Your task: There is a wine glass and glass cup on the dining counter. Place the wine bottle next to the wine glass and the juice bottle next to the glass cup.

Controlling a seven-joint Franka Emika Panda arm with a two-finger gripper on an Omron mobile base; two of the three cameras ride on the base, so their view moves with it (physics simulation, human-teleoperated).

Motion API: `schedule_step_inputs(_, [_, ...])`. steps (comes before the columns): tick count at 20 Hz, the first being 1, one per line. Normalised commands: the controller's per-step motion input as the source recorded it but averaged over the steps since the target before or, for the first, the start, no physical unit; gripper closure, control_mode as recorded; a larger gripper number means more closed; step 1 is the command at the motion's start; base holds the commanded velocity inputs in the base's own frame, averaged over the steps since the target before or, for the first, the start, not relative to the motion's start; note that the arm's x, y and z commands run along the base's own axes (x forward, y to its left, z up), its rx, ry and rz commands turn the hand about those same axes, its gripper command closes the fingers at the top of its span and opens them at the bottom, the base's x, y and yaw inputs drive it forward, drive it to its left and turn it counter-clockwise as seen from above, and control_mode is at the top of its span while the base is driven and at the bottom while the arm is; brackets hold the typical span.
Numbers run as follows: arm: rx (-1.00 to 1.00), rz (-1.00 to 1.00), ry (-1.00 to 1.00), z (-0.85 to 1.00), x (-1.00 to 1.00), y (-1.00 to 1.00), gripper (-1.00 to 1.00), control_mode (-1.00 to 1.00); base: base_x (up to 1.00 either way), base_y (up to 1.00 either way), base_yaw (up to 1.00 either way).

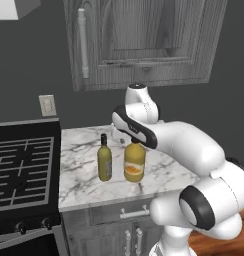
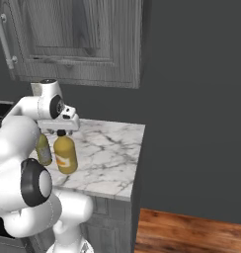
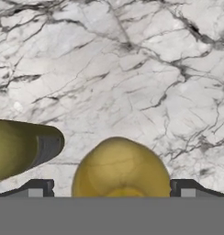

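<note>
Marble tops the small bench [image 1: 159, 175] on which both bottles stand upright, in front of a dark wall and under a grey wooden wall cabinet [image 1: 139, 40]. On it the juice bottle [image 1: 134, 161] stands just beside the wine bottle [image 1: 104, 160], apart from it, the wine bottle on the side toward the stove [image 1: 21, 170]. Right above the juice bottle's cap hangs the pincer [image 3: 112, 190], pointing straight down; the hand view looks down on the orange shoulder with a dark fingertip [image 3: 38, 188] at either side, so it stands spread astride the bottle without pinching it. That same view shows the wine bottle leaning in from the left edge. The left base view shows the stove and a wall socket [image 1: 47, 105]; the right base view shows the bench's far corner and a wooden floor [image 2: 191, 232]
</note>
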Motion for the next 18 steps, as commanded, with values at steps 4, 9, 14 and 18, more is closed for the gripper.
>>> schedule_step_inputs(4, [0.0, 0.0, 0.0, 0.0, -0.12, 0.0, -1.0, -1.0, 0.0, 0.0, 0.0])
schedule_step_inputs(9, [0.0, 0.0, 0.0, -0.07, -0.01, -0.04, -1.0, -1.0, 0.0, 0.0, 0.0])
schedule_step_inputs(14, [0.0, 0.0, 0.0, -0.08, 0.13, -0.08, -1.0, -1.0, 0.0, 0.0, 0.0])
schedule_step_inputs(18, [0.0, 0.0, 0.0, 0.0, 0.05, 0.0, -1.0, -1.0, 0.0, 0.0, 0.0])
